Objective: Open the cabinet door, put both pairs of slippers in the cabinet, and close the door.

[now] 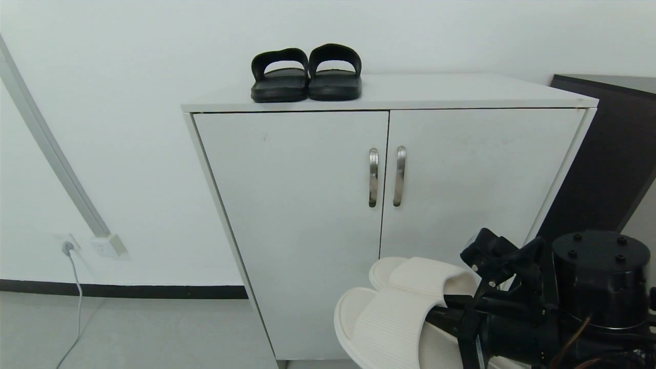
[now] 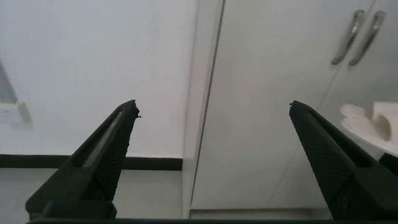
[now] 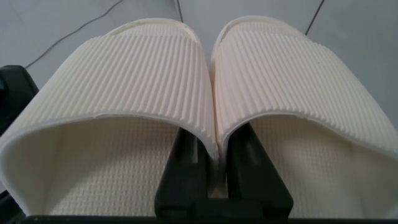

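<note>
The right jaws pinch the white slippers (image 1: 405, 307); the left jaws gape wide, holding nothing.

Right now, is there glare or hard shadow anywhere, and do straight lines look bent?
Head view: soft, even light; the black slippers throw a faint shadow on the cabinet, its handles glint, its sides slant inward toward the floor. Left wrist view: the left gripper reads dark against the door. Right wrist view: the white slippers are bright, shaded under their straps.
</note>
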Robot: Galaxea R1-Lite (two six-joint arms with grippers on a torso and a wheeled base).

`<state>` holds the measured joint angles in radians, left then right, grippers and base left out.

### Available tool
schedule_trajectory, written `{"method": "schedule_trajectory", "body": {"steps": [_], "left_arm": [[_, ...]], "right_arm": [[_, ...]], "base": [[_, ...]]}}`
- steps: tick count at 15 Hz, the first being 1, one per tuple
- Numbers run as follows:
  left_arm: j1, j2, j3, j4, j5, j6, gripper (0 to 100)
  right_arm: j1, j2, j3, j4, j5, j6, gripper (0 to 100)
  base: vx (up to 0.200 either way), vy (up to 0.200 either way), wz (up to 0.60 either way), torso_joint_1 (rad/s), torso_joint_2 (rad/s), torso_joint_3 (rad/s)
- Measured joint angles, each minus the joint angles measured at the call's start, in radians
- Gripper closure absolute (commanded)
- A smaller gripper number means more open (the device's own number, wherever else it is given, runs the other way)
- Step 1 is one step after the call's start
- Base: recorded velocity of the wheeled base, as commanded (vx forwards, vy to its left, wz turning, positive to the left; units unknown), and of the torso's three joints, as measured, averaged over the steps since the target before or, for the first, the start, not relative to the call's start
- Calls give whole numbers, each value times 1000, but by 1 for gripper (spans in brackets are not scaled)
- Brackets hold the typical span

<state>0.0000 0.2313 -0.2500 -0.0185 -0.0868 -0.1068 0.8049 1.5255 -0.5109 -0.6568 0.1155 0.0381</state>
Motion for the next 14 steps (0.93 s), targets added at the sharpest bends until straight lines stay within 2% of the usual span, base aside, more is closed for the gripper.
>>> {"method": "schedule_trajectory", "body": {"steps": [2,4,6,8,9,11,12,14], "left_arm": [[0,95,-21,-38,-125,8,0],[0,200,-29,-102,-231,35,0],[-5,320,-34,-203,-308,50,0],[-39,453,-40,-324,-346,52,0],[-84,524,-46,-386,-356,48,0],[-196,634,-74,-438,-364,34,0],[-259,680,-101,-442,-363,17,0],[-390,771,-193,-451,-343,-43,0]], "right_arm": [[1,5,1,0,0,0,100],[0,7,3,0,0,0,100],[0,7,3,0,-1,0,100],[0,6,4,-13,-3,0,100],[0,6,10,-18,-3,0,100],[0,7,16,-27,-3,-3,100],[2,8,21,-26,-1,-6,100],[-2,10,24,-26,-1,-7,100]], "base": [[0,0,0,0,0,0],[0,0,0,0,0,0],[0,0,0,1,-33,1],[0,0,0,0,0,0],[0,0,0,0,0,0],[0,0,0,-9,118,77],[0,0,0,2,188,95],[0,0,0,5,93,36]]}}
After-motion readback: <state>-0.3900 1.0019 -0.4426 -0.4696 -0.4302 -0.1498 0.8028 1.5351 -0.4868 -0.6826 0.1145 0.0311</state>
